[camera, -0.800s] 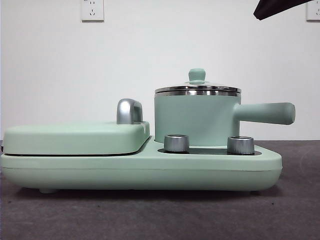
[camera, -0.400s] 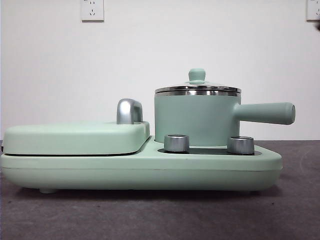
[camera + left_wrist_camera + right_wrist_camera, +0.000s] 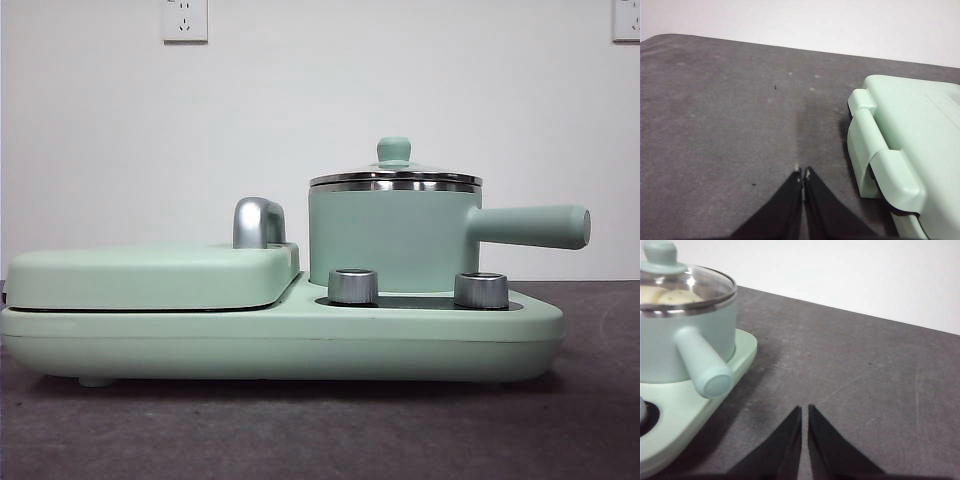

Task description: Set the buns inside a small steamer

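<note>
already both buns (image 3: pixel 670 296) sit inside the small steamer (image 3: pixel 392 240) under its lid; right gripper (image 3: pixel 804 410), pressed together, hangs beside it. a careless swing could clip its handle.

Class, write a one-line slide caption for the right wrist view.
Buns sit under the small steamer's glass lid; the right hand, shut, hangs nearby.

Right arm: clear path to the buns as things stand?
Probably not. The buns sit inside the small steamer under its glass lid, so the lid blocks them. The right gripper is shut, off beside the handle over bare table.
</note>
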Action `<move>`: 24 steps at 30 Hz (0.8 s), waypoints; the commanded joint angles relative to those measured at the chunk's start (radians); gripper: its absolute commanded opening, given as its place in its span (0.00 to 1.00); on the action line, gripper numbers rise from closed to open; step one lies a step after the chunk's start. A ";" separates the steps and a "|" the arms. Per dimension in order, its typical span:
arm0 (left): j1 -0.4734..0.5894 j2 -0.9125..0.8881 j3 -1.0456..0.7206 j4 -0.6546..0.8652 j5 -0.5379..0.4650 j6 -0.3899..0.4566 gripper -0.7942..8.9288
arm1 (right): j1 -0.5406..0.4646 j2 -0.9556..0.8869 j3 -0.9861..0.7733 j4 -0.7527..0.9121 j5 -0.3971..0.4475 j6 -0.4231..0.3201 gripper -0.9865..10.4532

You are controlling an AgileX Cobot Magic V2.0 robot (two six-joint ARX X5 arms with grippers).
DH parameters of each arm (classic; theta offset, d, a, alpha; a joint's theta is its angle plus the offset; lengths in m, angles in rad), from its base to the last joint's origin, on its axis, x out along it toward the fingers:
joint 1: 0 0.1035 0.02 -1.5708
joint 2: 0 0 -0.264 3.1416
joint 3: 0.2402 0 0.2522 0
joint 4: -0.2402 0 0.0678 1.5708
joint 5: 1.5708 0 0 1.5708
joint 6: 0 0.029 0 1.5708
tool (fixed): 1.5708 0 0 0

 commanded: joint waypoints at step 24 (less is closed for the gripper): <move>0.001 -0.001 -0.006 0.004 0.000 0.009 0.09 | -0.013 -0.023 -0.103 0.120 0.003 0.065 0.10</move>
